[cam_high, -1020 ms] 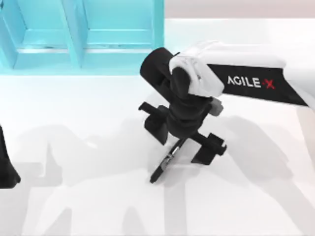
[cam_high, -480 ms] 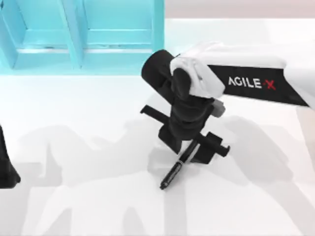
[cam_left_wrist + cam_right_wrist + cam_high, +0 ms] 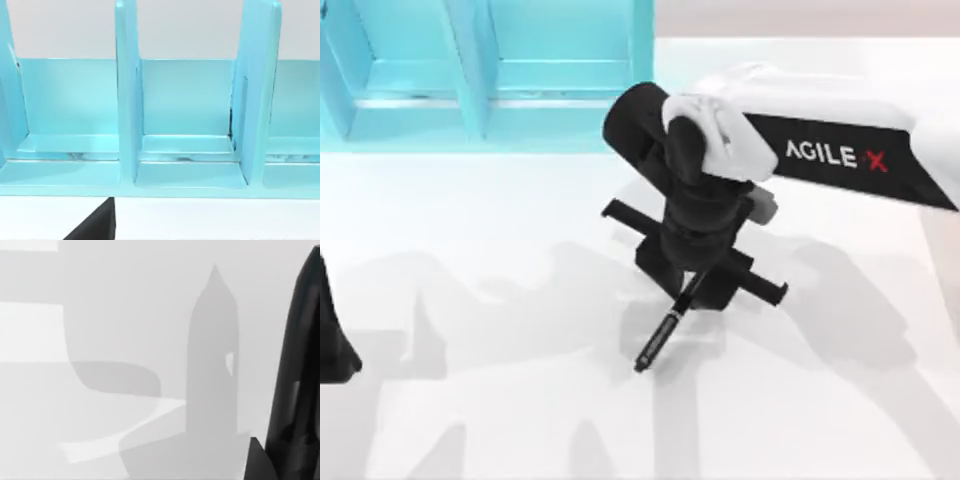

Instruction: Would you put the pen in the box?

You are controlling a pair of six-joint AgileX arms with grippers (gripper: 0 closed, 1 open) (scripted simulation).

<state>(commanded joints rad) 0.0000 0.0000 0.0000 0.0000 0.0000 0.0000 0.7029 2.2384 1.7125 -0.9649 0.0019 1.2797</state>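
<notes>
The slim black pen (image 3: 660, 335) sticks out below my right gripper (image 3: 693, 283) near the table's middle, slanting toward the front left with its tip close to the white tabletop. The gripper's black fingers are shut on the pen's upper end. In the right wrist view the pen (image 3: 299, 390) is a dark bar at the edge, throwing a pointed shadow on the table. The box (image 3: 470, 75) is cyan with upright dividers and stands at the back left; the box (image 3: 125, 100) also faces the left wrist camera. My left arm (image 3: 334, 340) is parked at the left edge.
The white tabletop (image 3: 500, 400) lies bare between the pen and the box, crossed by grey arm shadows. The right arm's white and black link (image 3: 820, 150) reaches in from the right over the back of the table.
The right gripper's fingers have drawn together onto the pen. The pen's tip swung right, then back left, with the wrist turning slightly. The left arm has not moved.
</notes>
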